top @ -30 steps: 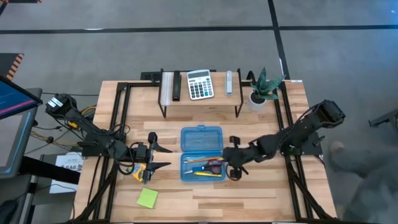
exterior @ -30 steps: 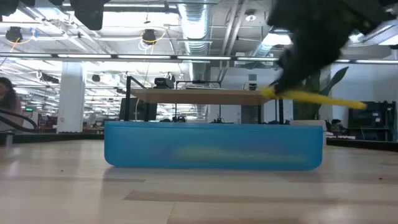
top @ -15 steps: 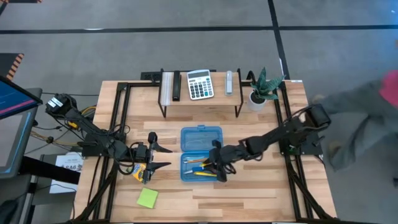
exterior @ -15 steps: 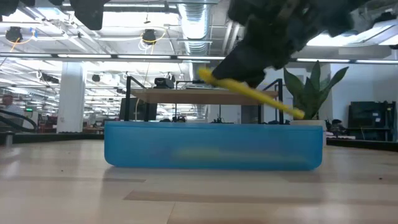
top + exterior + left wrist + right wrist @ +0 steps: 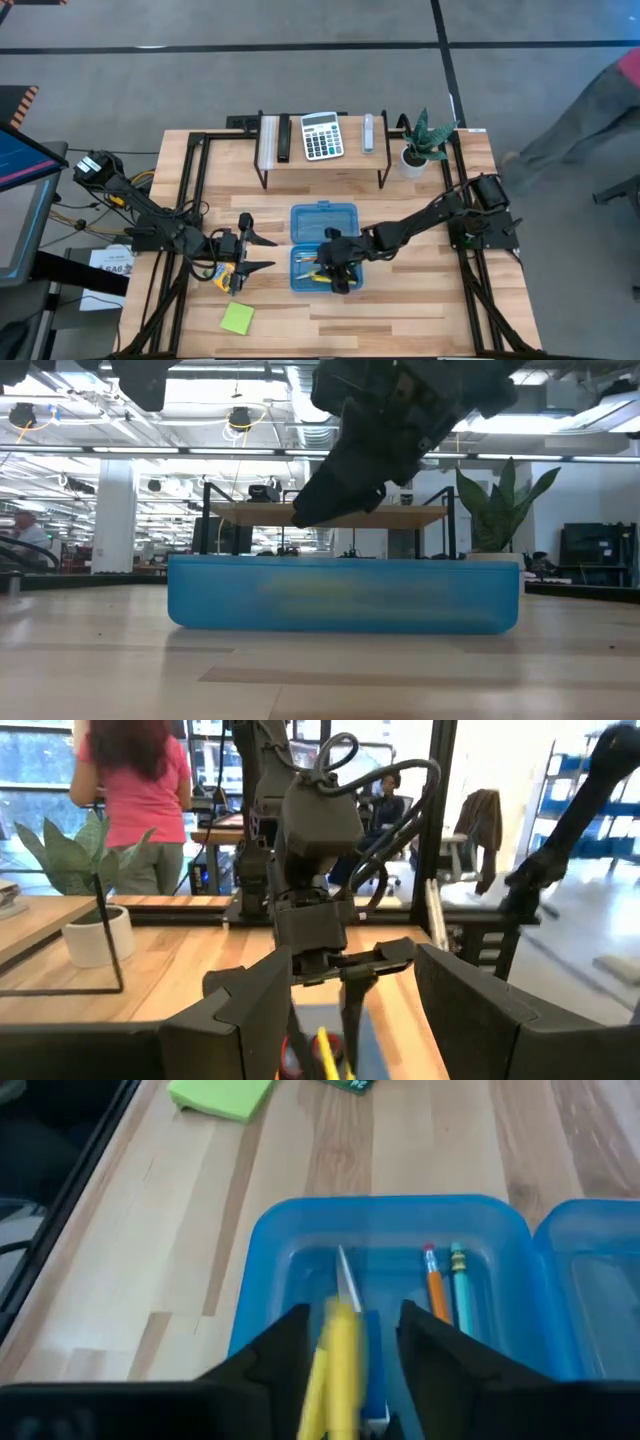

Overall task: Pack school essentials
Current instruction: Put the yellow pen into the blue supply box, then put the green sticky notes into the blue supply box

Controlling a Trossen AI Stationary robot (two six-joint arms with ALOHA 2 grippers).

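Right wrist view: your right gripper is opening around a yellow marker over the blue case | left gripper spread open, parked beside crayon box

The right gripper hangs over the open case, filling the room above its near tray; a yellow marker sits between its fingers. An orange pencil and a teal pen lie in the tray beside it. Left of the case, the left gripper blocks the desk above the crayon box. The sticky pad lies near-left. A shelf and a plant bar the far edge. Bare desk lies near and right of the case.
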